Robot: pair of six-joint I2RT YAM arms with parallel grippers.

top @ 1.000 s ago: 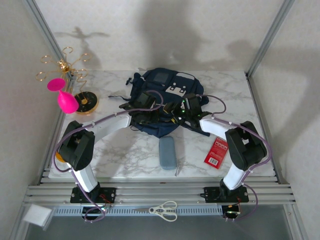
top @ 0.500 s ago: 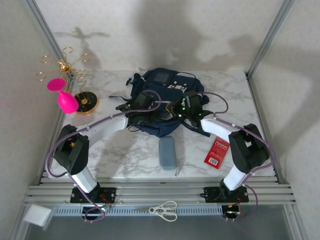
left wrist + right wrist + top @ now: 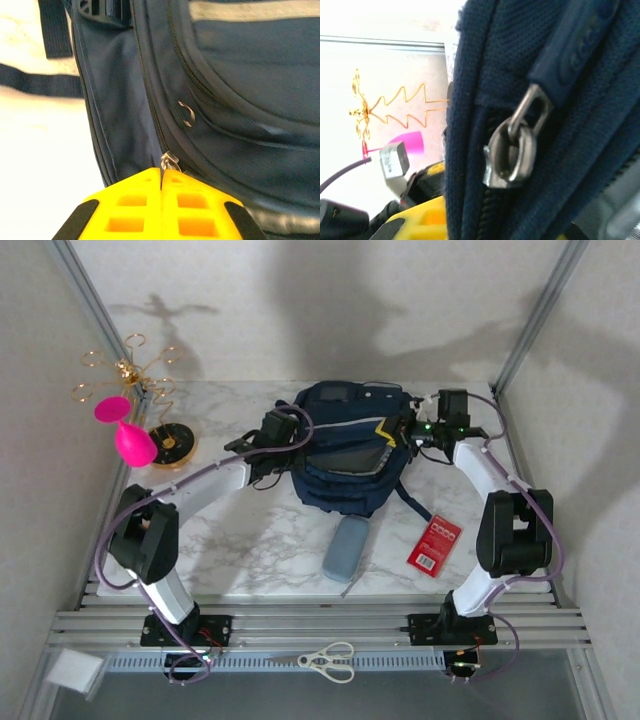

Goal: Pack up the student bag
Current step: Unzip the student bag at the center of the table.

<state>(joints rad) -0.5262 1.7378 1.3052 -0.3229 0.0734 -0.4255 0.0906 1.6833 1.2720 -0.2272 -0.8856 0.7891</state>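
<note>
On the marble-veined table (image 3: 240, 540), a gold wire stand (image 3: 125, 375) curls at 10 o'clock, with a glossy pink cone (image 3: 133, 445) beside its round base. The left gripper (image 3: 285, 435) sits at the 9 o'clock edge of the bag (image 3: 345, 475). From its wrist, its ribbed yellow fingers (image 3: 135, 200) press flat together. A small metal pull (image 3: 170, 161) shows right at their tips, though I cannot tell whether it is pinched.

The bag is soft navy woven fabric with a pale stripe and a grey patch, and it lies at the table's 12 o'clock. Its long axis runs roughly 12 to 6, rounded end toward 6, patch end toward 12. A dark strap (image 3: 412, 502) trails toward 5.

At 6 o'clock a smooth grey-blue oblong case (image 3: 345, 548) tilts toward 1, just apart from the bag. White-handled scissors (image 3: 328, 660) rest by the metal rail (image 3: 300, 625).

The right gripper (image 3: 405, 430) is clamped on the bag's 2 o'clock corner. Its wrist view has coarse fabric and a dull steel slider (image 3: 512, 155) between its yellow fingers (image 3: 420, 220). A flat red packet (image 3: 433, 545) lies at 4 o'clock.
</note>
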